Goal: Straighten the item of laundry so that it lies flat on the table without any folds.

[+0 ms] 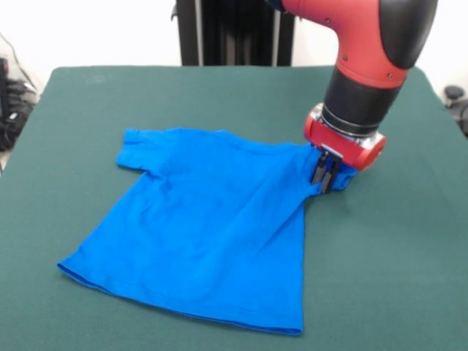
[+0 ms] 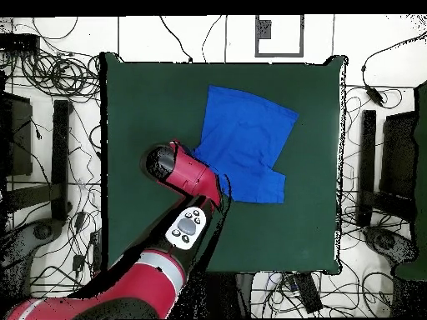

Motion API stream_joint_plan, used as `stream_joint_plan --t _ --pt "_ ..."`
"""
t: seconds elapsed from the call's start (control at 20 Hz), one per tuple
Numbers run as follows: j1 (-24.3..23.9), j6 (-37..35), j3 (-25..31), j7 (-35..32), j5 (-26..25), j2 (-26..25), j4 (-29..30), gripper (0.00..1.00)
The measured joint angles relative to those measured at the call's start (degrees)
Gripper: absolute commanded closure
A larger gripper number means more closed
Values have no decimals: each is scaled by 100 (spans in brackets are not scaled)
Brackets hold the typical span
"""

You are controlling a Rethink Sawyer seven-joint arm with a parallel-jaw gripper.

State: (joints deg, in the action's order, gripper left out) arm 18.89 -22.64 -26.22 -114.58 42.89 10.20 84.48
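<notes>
The bright blue T-shirt (image 1: 208,223) lies mostly spread on the dark green table (image 1: 395,263), hem toward the camera, one sleeve out at the far left. My gripper (image 1: 325,175) is at the shirt's right sleeve, fingers close together, pinching the blue fabric there. The cloth bunches and creases toward the gripper. In the overhead view the shirt (image 2: 246,142) lies in the upper middle of the table (image 2: 142,100), and the red arm (image 2: 188,171) covers the gripped corner.
The robot's black pedestal (image 1: 234,33) stands at the far table edge. Cables and black stands (image 2: 50,150) surround the table on the floor.
</notes>
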Motion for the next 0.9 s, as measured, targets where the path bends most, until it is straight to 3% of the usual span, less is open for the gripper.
stream_joint_plan --t 0.9 --pt "0 -1 -2 -5 0 -58 -54 100"
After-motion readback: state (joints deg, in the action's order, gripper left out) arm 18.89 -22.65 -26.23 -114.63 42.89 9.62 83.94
